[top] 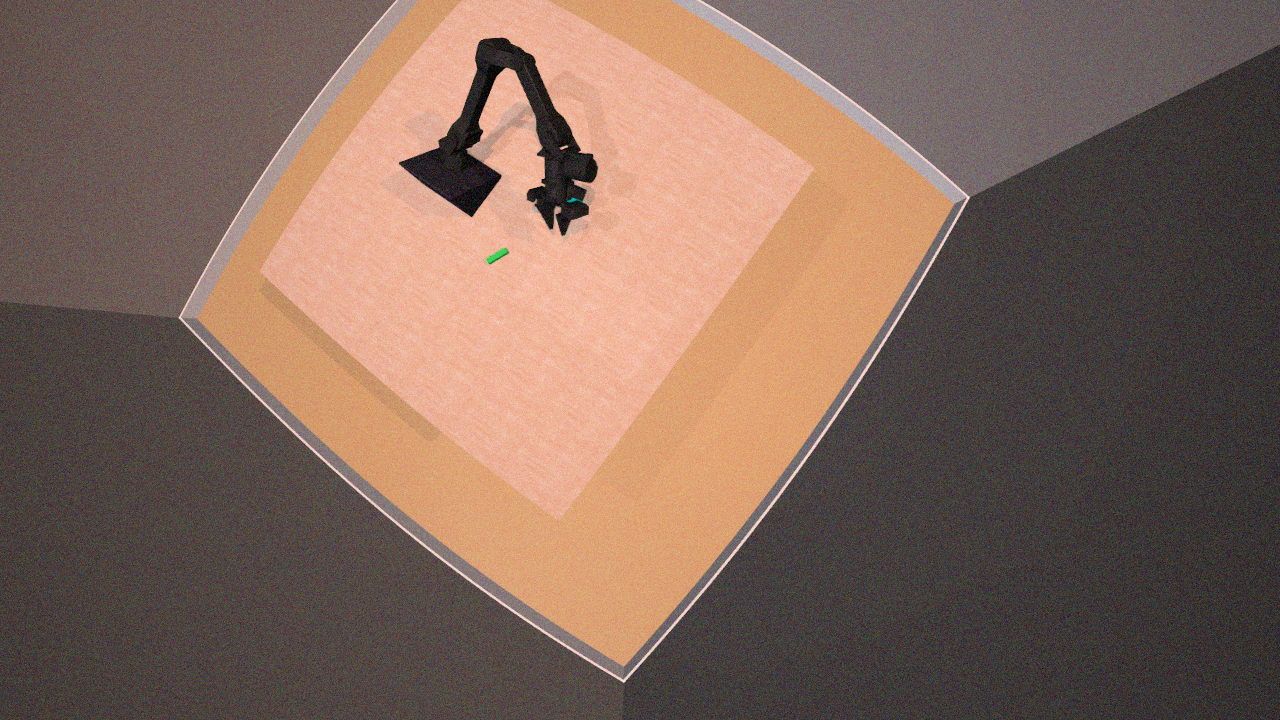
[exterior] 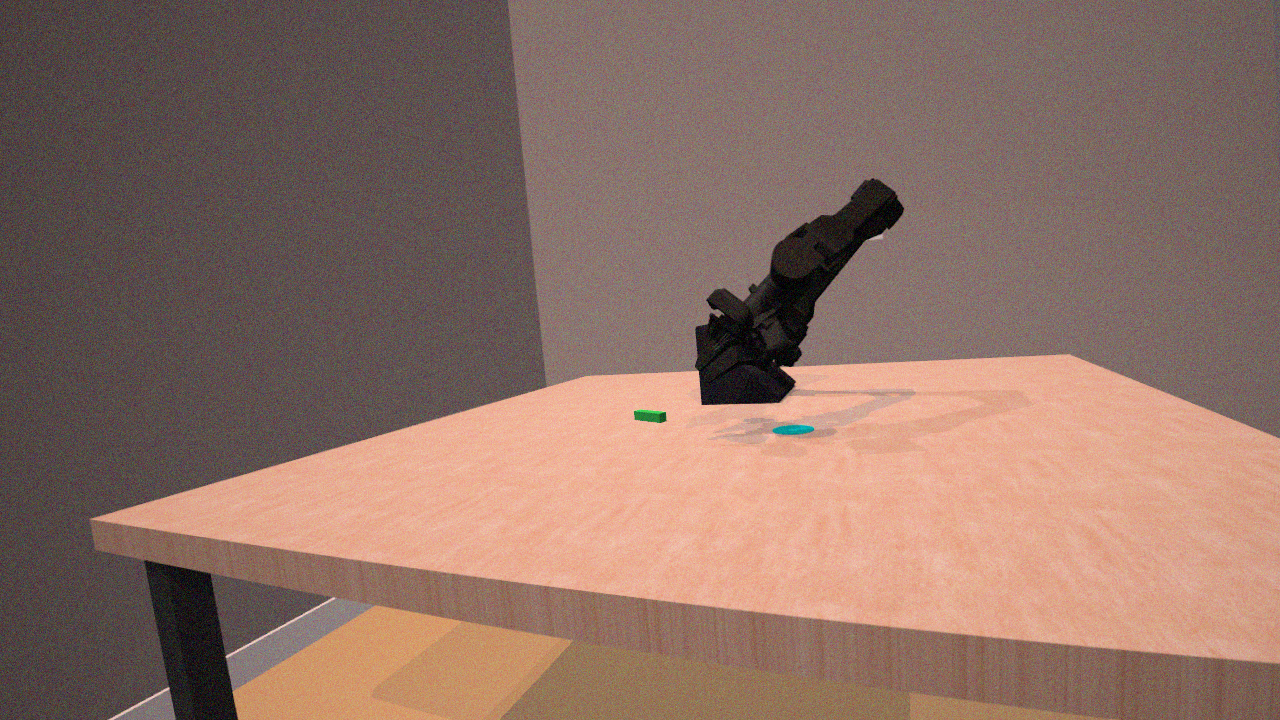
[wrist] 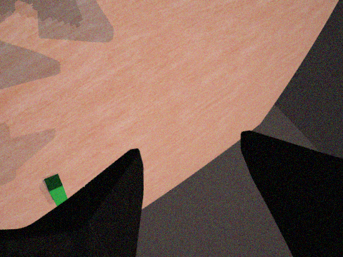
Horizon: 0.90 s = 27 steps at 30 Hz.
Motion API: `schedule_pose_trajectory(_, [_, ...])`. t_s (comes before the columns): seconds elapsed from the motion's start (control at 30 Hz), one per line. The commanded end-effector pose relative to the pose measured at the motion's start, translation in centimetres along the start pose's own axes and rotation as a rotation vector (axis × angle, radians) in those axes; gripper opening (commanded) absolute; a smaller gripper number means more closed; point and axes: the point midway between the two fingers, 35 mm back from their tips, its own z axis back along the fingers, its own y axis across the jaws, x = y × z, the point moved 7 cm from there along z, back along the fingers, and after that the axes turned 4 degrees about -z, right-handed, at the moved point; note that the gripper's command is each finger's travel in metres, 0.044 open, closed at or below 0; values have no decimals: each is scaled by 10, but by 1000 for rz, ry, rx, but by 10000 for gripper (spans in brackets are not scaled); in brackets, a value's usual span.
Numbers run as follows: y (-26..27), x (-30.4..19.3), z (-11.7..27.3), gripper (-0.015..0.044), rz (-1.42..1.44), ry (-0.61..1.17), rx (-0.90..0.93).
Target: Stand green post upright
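The green post (top: 497, 256) (exterior: 649, 416) (wrist: 58, 194) lies on its side on the table. In the wrist view it is at the lower left, partly hidden behind a finger. The cyan circle (top: 573, 199) (exterior: 793, 429) lies flat on the table with nothing on it; in the top view the gripper covers most of it, and it is out of the wrist view. My gripper (top: 556, 229) (wrist: 191, 148) is open partway, with nothing between its fingers. It hangs above the table, tilted, off to the circle's side of the post and not touching the post.
The table (top: 572, 358) (exterior: 572, 501) carries the arm's black base (top: 452, 179) (exterior: 742, 385), close to the post and the circle. The arm's shadow falls around the circle. A table edge crosses the right side of the wrist view.
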Motion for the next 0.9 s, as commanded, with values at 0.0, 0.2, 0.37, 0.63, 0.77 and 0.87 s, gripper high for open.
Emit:
schedule_pose_trajectory(0.0, [-4,-15,-6,233,2,2,48])
schedule_pose_trajectory(0.2, [-7,-45,-17,233,-8,5,136])
schedule_pose_trajectory(0.37, [-7,-70,-24,233,-21,-4,208])
schedule_pose_trajectory(0.63, [-3,-111,-34,233,-53,-42,313])
schedule_pose_trajectory(0.77, [0,-131,-37,233,-74,-71,360])
schedule_pose_trajectory(0.87, [3,-143,-39,233,-88,-92,388])
